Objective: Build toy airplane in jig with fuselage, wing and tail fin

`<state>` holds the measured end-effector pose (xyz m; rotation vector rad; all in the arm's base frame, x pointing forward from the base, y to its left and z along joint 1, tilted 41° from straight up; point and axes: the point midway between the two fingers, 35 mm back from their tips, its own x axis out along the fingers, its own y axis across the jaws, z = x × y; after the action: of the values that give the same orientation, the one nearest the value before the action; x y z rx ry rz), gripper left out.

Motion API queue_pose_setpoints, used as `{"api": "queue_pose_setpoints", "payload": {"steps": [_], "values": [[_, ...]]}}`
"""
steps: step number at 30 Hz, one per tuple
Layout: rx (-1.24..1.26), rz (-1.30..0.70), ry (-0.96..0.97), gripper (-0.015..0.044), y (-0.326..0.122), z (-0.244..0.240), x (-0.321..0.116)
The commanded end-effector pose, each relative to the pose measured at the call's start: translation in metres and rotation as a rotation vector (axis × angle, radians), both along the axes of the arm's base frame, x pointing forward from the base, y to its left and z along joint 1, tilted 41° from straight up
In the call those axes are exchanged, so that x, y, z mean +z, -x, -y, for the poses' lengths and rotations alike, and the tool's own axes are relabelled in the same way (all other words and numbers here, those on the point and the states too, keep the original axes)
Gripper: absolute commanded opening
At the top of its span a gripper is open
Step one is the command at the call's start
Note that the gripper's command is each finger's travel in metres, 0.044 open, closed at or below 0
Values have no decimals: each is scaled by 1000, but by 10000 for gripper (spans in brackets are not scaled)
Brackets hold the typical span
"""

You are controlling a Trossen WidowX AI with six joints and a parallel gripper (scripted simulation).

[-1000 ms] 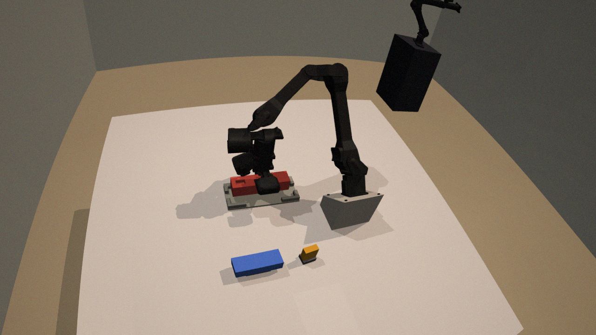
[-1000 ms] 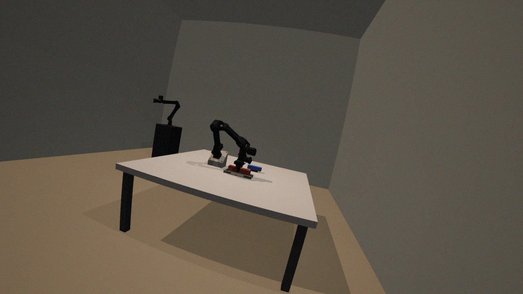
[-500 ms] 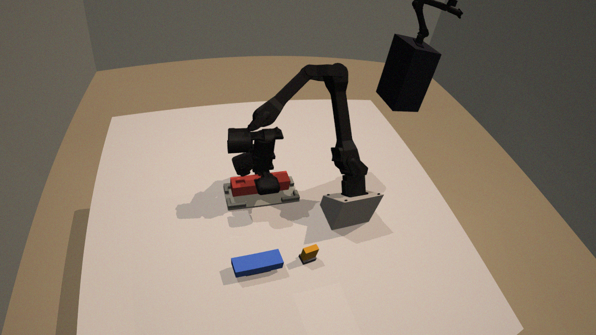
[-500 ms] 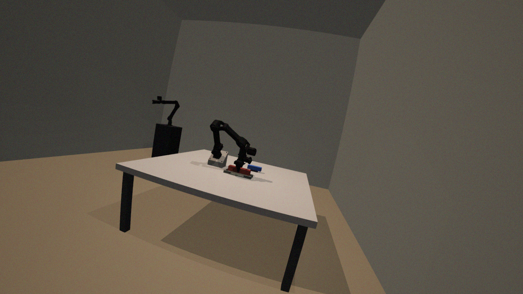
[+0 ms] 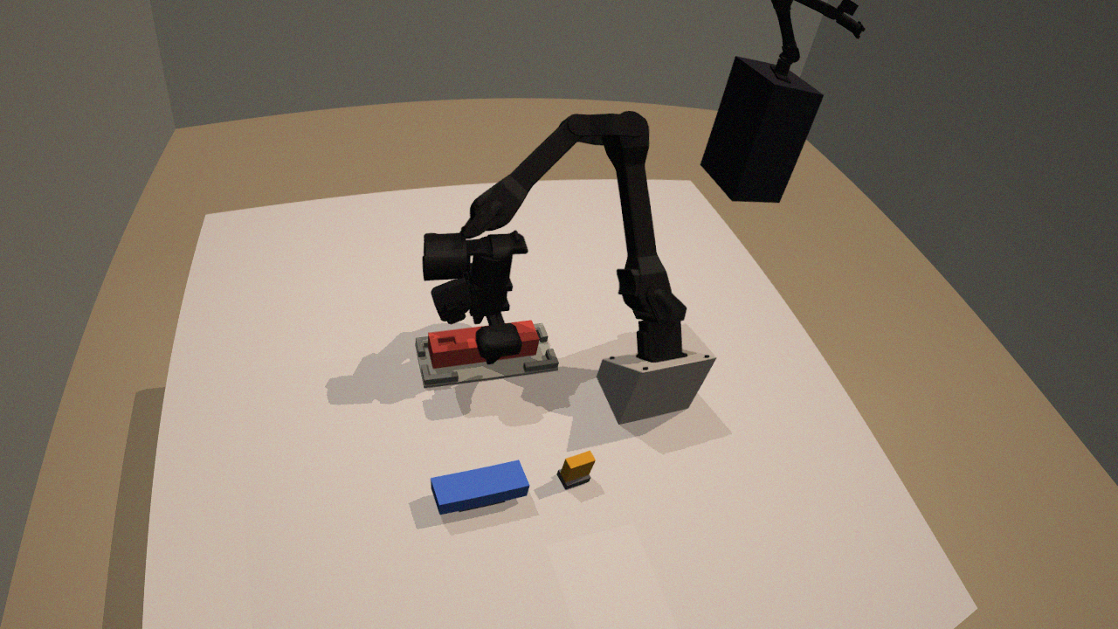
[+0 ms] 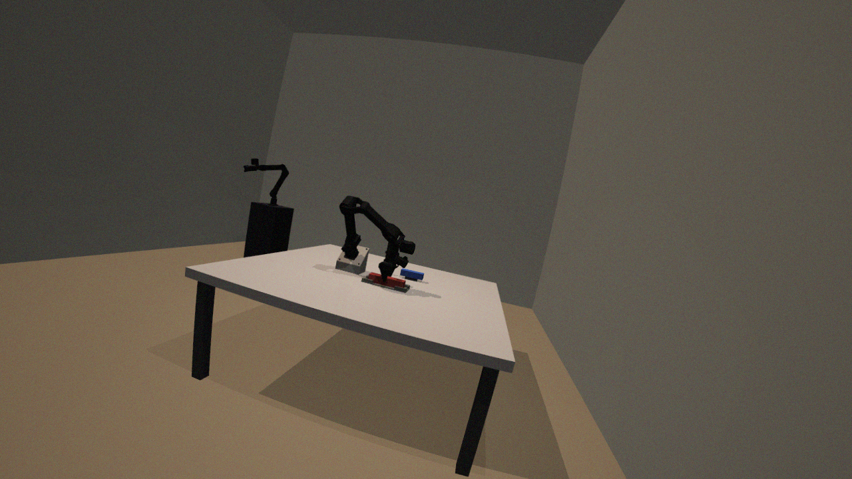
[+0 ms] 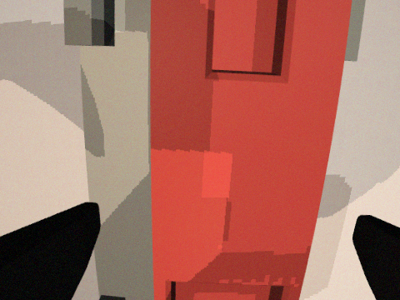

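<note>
The red fuselage (image 5: 453, 353) (image 6: 396, 281) (image 7: 267, 125) lies lengthwise over the grey jig (image 5: 493, 372) (image 7: 118, 83), between its corner brackets. Bare jig base shows along one side; whether the fuselage is fully down I cannot tell. One socket (image 7: 237, 37) and part of a second at the lower edge show empty in the wrist view. My gripper (image 5: 492, 348) (image 6: 384, 279) (image 7: 228, 222) is open, with its fingertips apart on both sides of the fuselage. The blue wing (image 5: 478, 483) (image 6: 412, 274) lies on the table. The orange tail fin (image 5: 578, 466) stands upright on a dark base beside it.
The arm's grey base block (image 5: 656, 387) (image 6: 350, 265) stands to the right of the jig in the top view. The white table (image 5: 273, 313) (image 6: 285, 285) carries everything. A second dark arm on a black pedestal (image 5: 762, 128) (image 6: 267, 229) stands beyond the table.
</note>
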<state>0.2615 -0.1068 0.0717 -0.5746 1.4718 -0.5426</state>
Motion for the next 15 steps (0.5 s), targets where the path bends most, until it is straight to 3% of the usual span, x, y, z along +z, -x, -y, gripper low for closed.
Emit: {"api": "queue_pose_setpoints", "payload": {"steps": [1,10,15], "values": [[-1,1,0,440,0,0,0],[7,-2,-3,440,3,-69,78],[7,-1,-3,440,0,-73,78]]}}
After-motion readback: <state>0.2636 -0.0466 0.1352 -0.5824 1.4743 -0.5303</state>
